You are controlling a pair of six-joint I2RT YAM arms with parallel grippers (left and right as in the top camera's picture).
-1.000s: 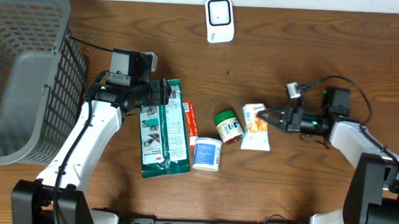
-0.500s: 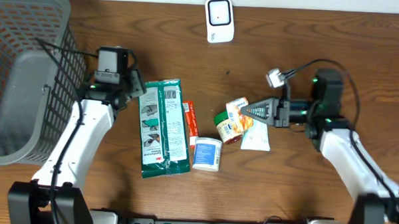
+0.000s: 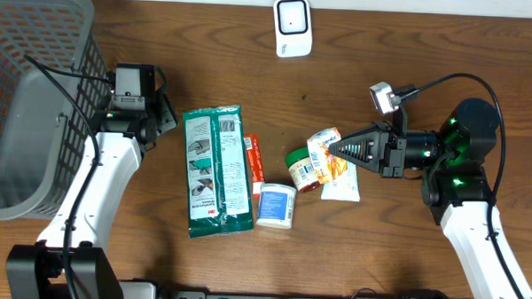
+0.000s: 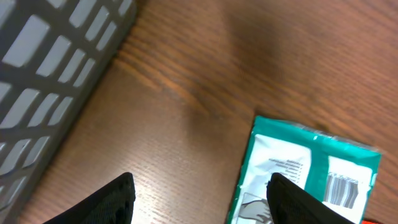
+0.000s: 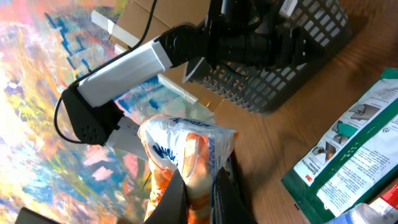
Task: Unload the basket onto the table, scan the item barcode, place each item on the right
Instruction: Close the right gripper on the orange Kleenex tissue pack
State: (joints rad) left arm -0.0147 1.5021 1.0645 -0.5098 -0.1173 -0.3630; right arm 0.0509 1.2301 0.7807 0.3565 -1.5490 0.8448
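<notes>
Fingers [image 4: 118, 194] of the left gripper [image 3: 163, 117] stand spread and empty, black and blunt, just left of the green packet's [image 3: 214, 170] top corner, over bare wood-grain desk [image 3: 411, 48]. Further left of the green packet sits the basket [image 3: 37, 97], a grey plastic lattice. The green packet itself is a flat, glossy rectangle with white printed panels. Just beside its right edge lies a slim red-orange box [image 3: 252, 156]. Right of its lower corner lies a small white-and-blue tub [image 3: 276, 205], then a squat jar [image 3: 303, 167] with a green lid. Up and right of the green packet stands the scanner [image 3: 292, 26], white with rounded corners. Well right of the green packet, the right gripper [image 3: 337, 149] is clamped on a crinkly orange-and-white pouch [image 3: 322, 144], held up beside the jar, with a similar flat pouch [image 3: 343, 183] lying on the desk below.

Half a second ago the left gripper was nearer the green packet; it has since drawn back toward the basket. A second ago only one such pouch showed, with the right fingers at its edge.
</notes>
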